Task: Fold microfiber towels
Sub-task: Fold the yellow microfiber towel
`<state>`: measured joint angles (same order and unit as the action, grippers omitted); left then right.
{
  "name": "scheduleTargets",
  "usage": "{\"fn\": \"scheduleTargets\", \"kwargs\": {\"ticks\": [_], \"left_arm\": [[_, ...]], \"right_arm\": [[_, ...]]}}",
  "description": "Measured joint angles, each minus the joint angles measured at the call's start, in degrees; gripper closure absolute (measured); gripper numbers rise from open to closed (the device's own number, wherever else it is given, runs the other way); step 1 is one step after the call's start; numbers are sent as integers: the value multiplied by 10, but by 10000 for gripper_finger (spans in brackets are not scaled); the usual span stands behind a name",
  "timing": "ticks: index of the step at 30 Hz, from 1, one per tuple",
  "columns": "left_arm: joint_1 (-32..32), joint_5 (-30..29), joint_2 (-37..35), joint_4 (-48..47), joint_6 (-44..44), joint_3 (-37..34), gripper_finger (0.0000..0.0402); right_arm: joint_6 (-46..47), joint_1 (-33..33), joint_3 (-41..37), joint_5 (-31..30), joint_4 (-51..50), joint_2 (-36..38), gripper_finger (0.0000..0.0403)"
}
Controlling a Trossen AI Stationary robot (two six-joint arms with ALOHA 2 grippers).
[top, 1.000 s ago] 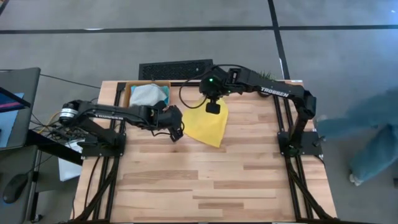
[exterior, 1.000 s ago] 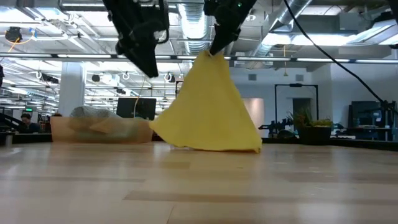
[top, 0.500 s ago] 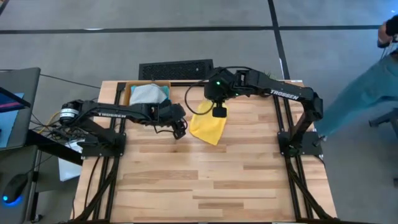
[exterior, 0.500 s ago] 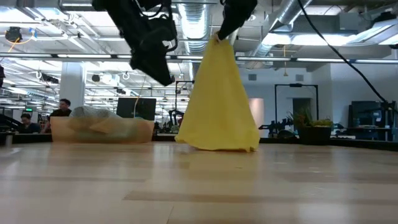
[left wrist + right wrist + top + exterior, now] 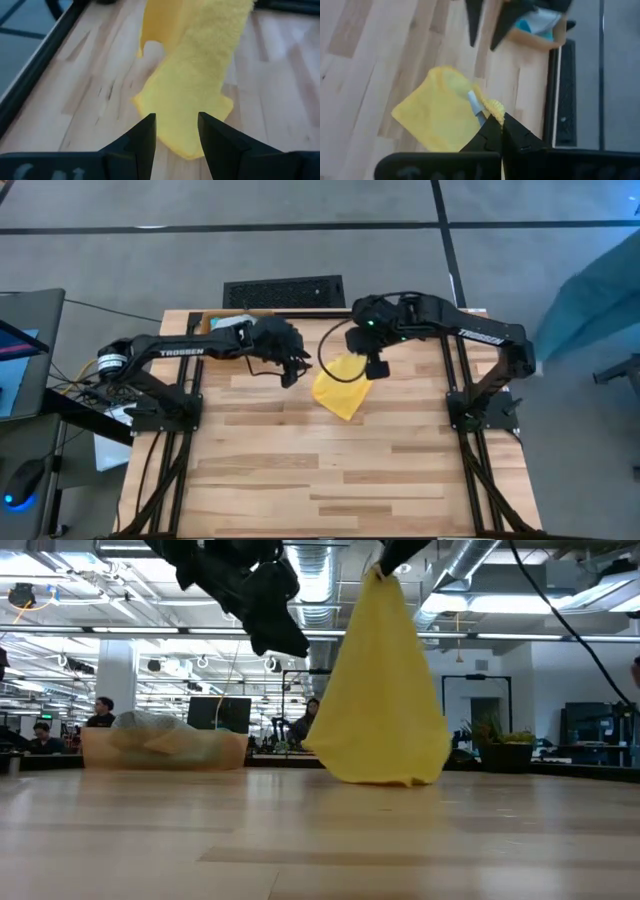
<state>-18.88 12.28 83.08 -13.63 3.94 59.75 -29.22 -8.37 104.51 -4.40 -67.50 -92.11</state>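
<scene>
Right pincer (image 5: pixel 376 368): raised above the rear half of the wooden worktop (image 5: pixel 330 470), fingers pressed together on one edge of the yellow microfiber towel (image 5: pixel 340 384). The wrist view confirms the pinch, with a bit of the towel's edge bunched at the fingertips.

Yellow microfiber towel: hangs from that pinch in a narrow drape. In the low view its lowest fold appears to rest on the worktop, near the middle.

Left pincer (image 5: pixel 291 373): raised just beside the towel, on its left side, fingers spread and holding nothing. Its wrist view looks down the hanging cloth between the two fingers (image 5: pixel 145 137).

Orange tray (image 5: pixel 165 748): at the rear left of the worktop, largely hidden under the left arm in the high view. It holds more cloths; pale grey and sky blue fabric show there.
</scene>
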Motion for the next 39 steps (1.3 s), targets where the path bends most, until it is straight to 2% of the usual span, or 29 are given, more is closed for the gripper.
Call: {"fn": "scheduleTargets", "kwargs": {"ticks": [5, 12, 17, 26, 31, 39], "left_arm": [[-27, 117, 26, 77, -5, 2, 264], [-33, 187, 93, 99, -90, 1, 264], [-19, 190, 119, 89, -126, 0, 264], [-11, 200, 108, 28, -228, 1, 264], [-11, 150, 107, -14, -295, 0, 264], [-4, 143, 107, 15, -420, 0, 264]], "right_arm": [[-47, 14, 0, 8, -3, 15, 397], [14, 11, 0, 20, -2, 23, 396], [18, 17, 0, 20, -8, 36, 395], [18, 34, 0, 15, -11, 63, 395], [18, 46, 0, 14, -19, 83, 395], [18, 64, 0, 13, -19, 96, 395]]}}
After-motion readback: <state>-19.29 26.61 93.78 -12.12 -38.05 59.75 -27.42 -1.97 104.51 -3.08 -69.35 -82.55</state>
